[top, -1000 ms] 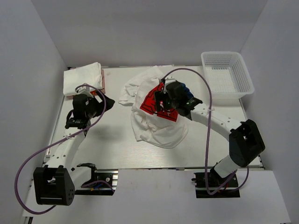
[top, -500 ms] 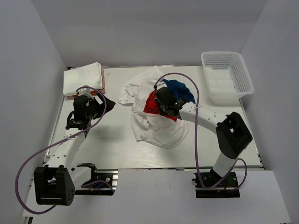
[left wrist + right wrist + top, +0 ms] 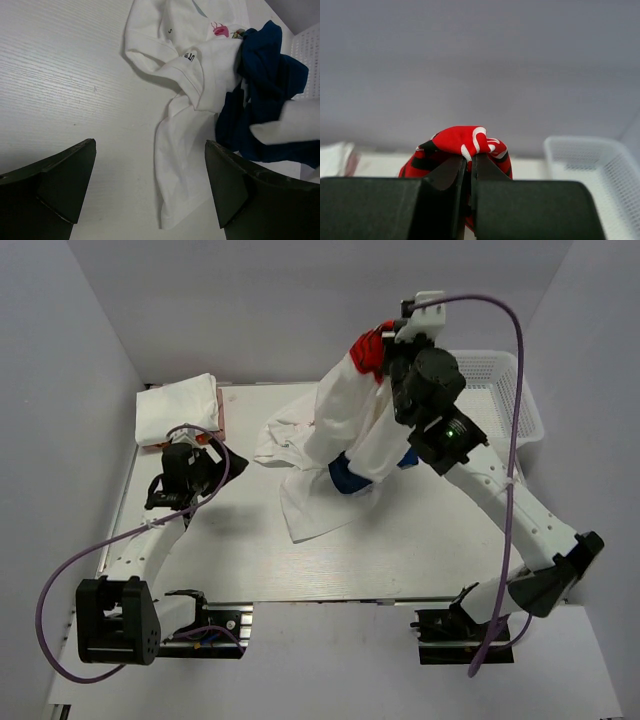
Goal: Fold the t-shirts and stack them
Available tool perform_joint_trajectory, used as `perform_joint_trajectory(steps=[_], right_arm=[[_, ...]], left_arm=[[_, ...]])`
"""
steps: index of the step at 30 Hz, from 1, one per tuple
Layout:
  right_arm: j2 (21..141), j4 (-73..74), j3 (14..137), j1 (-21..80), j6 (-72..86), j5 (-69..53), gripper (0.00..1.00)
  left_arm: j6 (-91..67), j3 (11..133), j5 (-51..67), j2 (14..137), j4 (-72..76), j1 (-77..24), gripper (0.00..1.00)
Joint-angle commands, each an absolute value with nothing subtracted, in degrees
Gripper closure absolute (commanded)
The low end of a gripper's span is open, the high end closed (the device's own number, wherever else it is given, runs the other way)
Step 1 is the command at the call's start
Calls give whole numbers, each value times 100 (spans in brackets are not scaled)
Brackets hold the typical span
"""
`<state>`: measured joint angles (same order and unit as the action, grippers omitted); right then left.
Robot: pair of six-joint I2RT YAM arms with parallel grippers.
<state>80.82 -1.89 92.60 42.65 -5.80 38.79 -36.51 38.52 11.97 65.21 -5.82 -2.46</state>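
White red-printed t-shirt [image 3: 350, 425] is hanging beneath right end effector [image 3: 469, 162] clamping its print; left end effector [image 3: 150, 145] is gaping.

A white t-shirt with a red print [image 3: 352, 420] hangs lifted above the desk [image 3: 450, 540], bunched at the print on top, its body draping down. Under its hem a royal blue t-shirt [image 3: 348, 478] lies crumpled, touching a rumpled white t-shirt [image 3: 305, 502]. A folded white t-shirt [image 3: 178, 408] rests at the far-left corner.
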Motion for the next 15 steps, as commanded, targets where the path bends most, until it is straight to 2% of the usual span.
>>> perform_joint_trajectory(steps=[1,6,7,10,15], right_arm=[[8725,-2116,10027,3982,-2388,5114,100],[9656,-4128,11116,3114,-4120,5519,100],[9938,-4070,11884,3007,-4148,5493,100],[10484,-3386,13063,2418,-3912,5284,100],[10758,-3305,13061,1479,-3569,4835,100]], left_arm=[[-3683,4069,1082,6521,-571,-255,1],[-3683,4262,967,6662,-519,-255,1],[-3683,4332,906,6740,-571,-255,1],[-3630,4455,905,6882,-571,-255,1],[-3568,4763,792,7303,-676,-255,1]])
